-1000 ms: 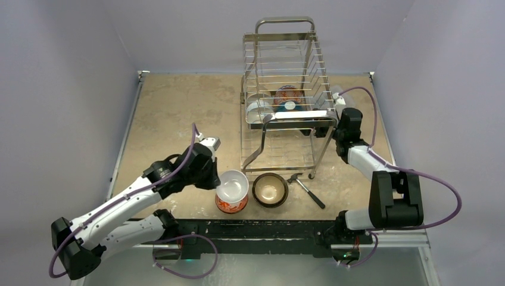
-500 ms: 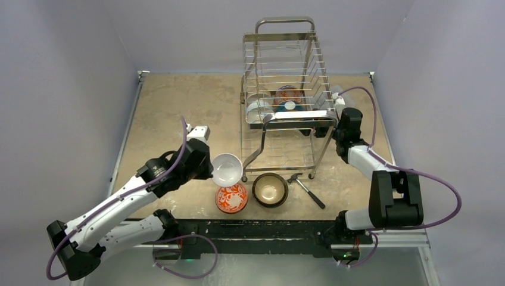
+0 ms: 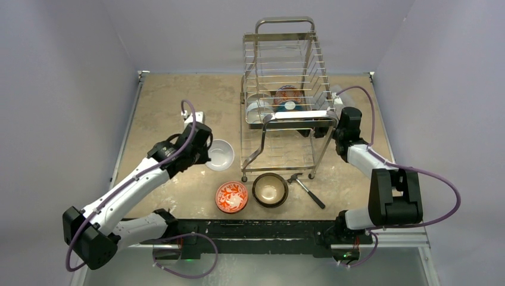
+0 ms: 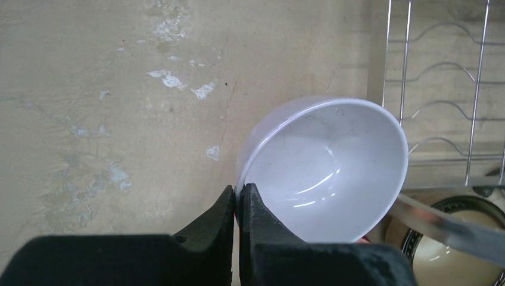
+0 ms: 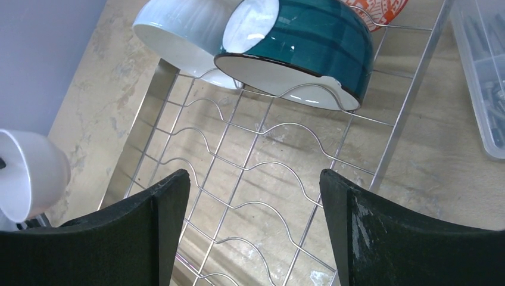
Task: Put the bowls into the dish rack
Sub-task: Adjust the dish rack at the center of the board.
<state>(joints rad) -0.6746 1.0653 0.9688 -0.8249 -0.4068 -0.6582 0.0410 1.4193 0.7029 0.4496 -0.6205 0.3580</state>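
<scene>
A worn, sand-coloured bench fills the space between plain grey walls, and the dish rack stands towards its far right corner. Your left gripper is clamped on the rim of a white bowl, one finger inside and one outside. The bowl hangs clear of the bench, tipped so its mouth faces up and slightly back towards the arm. The relation that matters is this: the rack lies directly to the right of that bowl. Its near left leg is just beside the bowl, and its wavy wire shelf shows at the upper right of the left wrist view. The carry therefore runs rightward and up into the wires, and the left arm is the one placed to do it. Your right gripper sits at the rack's right side with its jaws wide apart and nothing between them, looking across the shelf. There a teal bowl and a ribbed white bowl already lean at the far end. At the bench's near edge, a red-and-white bowl and a dark brown bowl wait side by side, mouths up, close to the rack's front legs
</scene>
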